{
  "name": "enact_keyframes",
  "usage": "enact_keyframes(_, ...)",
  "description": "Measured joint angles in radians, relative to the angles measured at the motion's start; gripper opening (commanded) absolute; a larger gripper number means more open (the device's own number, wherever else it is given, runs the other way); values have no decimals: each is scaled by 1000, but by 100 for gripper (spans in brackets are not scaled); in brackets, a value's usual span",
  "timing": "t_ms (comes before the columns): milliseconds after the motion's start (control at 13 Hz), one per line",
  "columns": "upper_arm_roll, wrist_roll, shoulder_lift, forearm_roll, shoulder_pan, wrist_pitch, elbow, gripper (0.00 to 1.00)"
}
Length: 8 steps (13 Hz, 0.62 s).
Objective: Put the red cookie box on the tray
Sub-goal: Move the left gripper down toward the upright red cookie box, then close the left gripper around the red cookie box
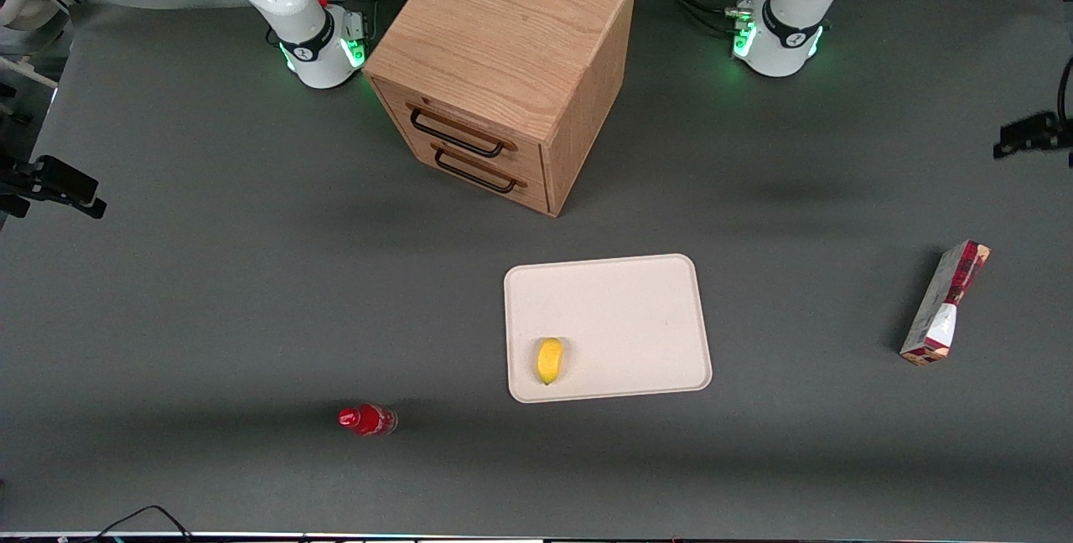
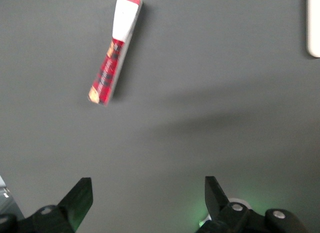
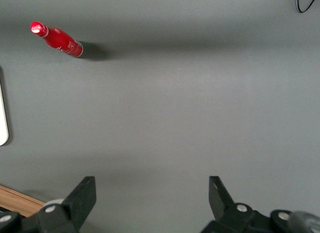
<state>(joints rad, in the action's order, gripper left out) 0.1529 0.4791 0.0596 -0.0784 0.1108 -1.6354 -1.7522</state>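
Slim red-plaid cookie box (image 1: 945, 303): on the mat, well apart from cream rimmed tray (image 1: 620, 308), ungrasped. Left gripper (image 2: 147, 203): spread wide, empty, hovering above. Everything remains undone.

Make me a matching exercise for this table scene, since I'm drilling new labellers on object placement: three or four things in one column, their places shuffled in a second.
Things:
1. long slim red plaid cookie box
2. small yellow lemon-like fruit
3. small red bottle
4. left arm's black two-finger end effector

Places or states:
A. on the flat cream-white tray
B. on the grey table, toward the parked arm's end
C. open, above bare table, apart from the box
D. on the table, toward the working arm's end

Pairs: 1-D, 2-A, 3-B, 4-C
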Motion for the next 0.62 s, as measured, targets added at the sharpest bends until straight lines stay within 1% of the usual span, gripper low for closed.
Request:
enact_keyframes(154, 55, 140, 130, 6, 1, -119, 7, 100)
enact_keyframes(308, 91, 251, 246, 34, 5, -258, 2, 100)
enact_keyframes(462, 103, 306, 341, 82, 9, -404, -17, 100)
enact_keyframes(615, 101, 320, 417, 128, 9, -529, -41, 100)
